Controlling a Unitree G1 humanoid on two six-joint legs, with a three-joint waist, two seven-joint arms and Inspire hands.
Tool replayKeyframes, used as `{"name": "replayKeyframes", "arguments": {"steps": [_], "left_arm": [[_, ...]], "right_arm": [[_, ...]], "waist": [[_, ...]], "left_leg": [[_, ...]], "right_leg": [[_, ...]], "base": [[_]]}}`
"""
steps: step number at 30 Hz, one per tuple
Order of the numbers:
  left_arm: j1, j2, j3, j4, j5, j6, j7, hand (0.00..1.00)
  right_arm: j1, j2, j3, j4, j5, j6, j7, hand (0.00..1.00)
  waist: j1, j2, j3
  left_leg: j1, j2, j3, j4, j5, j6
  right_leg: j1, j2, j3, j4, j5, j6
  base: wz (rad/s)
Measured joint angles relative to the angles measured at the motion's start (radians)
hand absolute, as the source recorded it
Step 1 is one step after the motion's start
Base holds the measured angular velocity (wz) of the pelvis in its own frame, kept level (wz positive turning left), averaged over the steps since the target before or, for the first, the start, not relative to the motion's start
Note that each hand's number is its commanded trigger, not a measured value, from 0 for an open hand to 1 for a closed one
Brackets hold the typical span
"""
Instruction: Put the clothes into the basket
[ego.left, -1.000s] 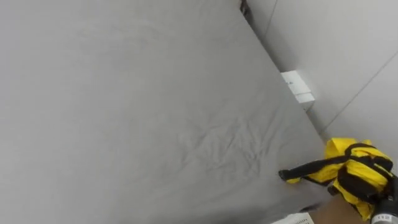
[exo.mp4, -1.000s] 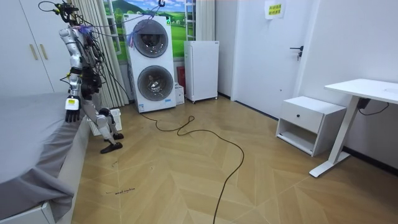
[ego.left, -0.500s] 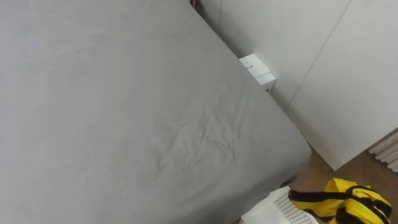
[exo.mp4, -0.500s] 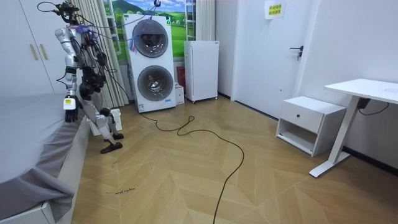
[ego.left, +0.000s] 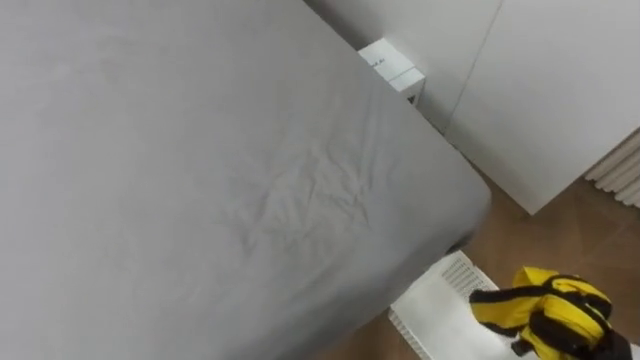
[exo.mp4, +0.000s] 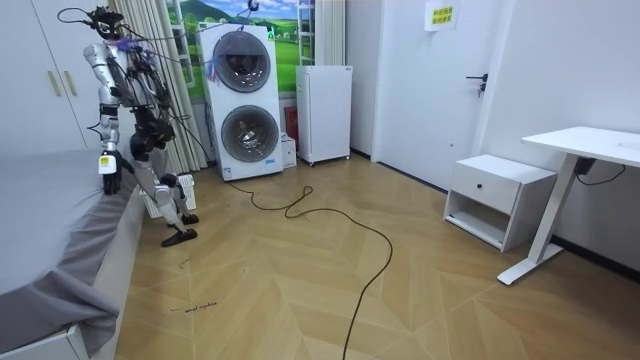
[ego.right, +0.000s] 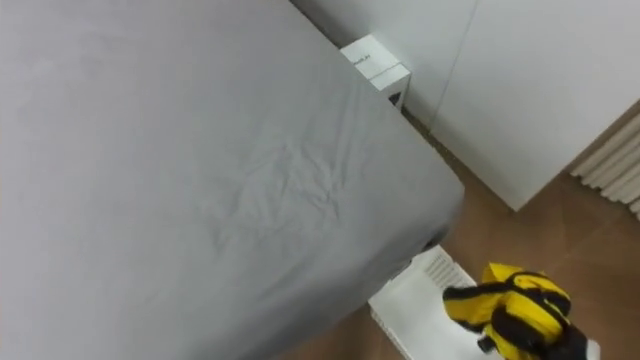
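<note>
Grey bed sheet (ego.left: 200, 180) fills the left down to its rounded corner. The right hand has moved down and across in the last second, so the bunched yellow and black garment (ego.left: 540, 300), earlier level with the mattress edge, now hangs by the right rim of the white slatted plastic basket (ego.left: 440, 300) and looks nearly ready to drop. The right hand (ego.left: 606, 347) shows at the bundle's lower edge and the left hand (exo.mp4: 105, 168) hangs beside the bed, the right closed on the garment and the left open; open brown wooden floor (ego.left: 560, 230) lies to the right.

Grey bed (ego.left: 200, 180) fills left and near, sheet wrinkled mid. Small white box (ego.left: 392, 64) at its far corner, white wardrobe (ego.left: 540, 90) right of it. Room view: stacked washers (exo.mp4: 241, 100), fridge (exo.mp4: 324, 113) far; nightstand (exo.mp4: 497, 198), desk (exo.mp4: 585, 150) right.
</note>
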Motion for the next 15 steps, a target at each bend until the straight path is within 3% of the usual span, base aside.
{"name": "replayKeyframes", "arguments": {"steps": [4,5,7,8,13,15], "left_arm": [[-0.036,0.000,-0.049,0.017,-0.023,-0.001,0.000,0.00],[-0.038,0.000,-0.055,0.018,-0.023,-0.001,0.000,0.00],[-0.060,0.000,-0.069,0.037,-0.030,-0.005,0.002,0.00],[-0.083,0.000,-0.078,0.059,-0.048,-0.006,0.003,0.00],[-0.128,0.002,-0.121,0.092,-0.084,-0.018,0.002,0.00],[-0.135,0.004,-0.123,0.092,-0.085,-0.020,0.002,0.00]], "right_arm": [[-0.080,-0.035,-0.001,0.089,0.000,-0.018,-0.022,1.00],[-0.089,-0.038,0.000,0.102,0.000,-0.019,-0.023,0.96],[-0.111,-0.048,0.000,0.138,0.027,-0.021,-0.024,0.55],[-0.118,-0.055,0.000,0.158,0.037,-0.024,-0.032,0.00],[-0.184,-0.104,0.000,0.193,0.069,-0.037,-0.045,0.00],[-0.210,-0.110,-0.001,0.217,0.073,-0.038,-0.052,0.00]], "waist": [[0.004,0.034,-0.0012],[0.004,0.037,-0.0004],[0.009,0.045,-0.0005],[0.011,0.050,-0.0010],[0.034,0.077,-0.0007],[0.034,0.078,-0.0002]], "left_leg": [[-0.054,-0.007,-0.016,0.001,0.010,0.007],[-0.058,-0.007,-0.017,0.001,0.010,0.008],[-0.076,-0.008,-0.026,0.002,0.011,0.009],[-0.085,-0.009,-0.036,0.005,0.012,0.009],[-0.118,-0.010,-0.037,0.008,0.018,0.016],[-0.125,-0.011,-0.038,0.009,0.021,0.018]], "right_leg": [[-0.043,-0.014,-0.027,0.004,0.001,0.000],[-0.047,-0.014,-0.028,0.006,0.001,0.001],[-0.060,-0.018,-0.040,0.008,0.001,0.001],[-0.061,-0.021,-0.049,0.005,0.001,0.001],[-0.103,-0.033,-0.054,0.026,-0.001,0.004],[-0.111,-0.036,-0.067,0.034,-0.001,0.004]], "base": [[0.12],[0.08],[0.15],[0.20],[0.05],[0.09]]}}
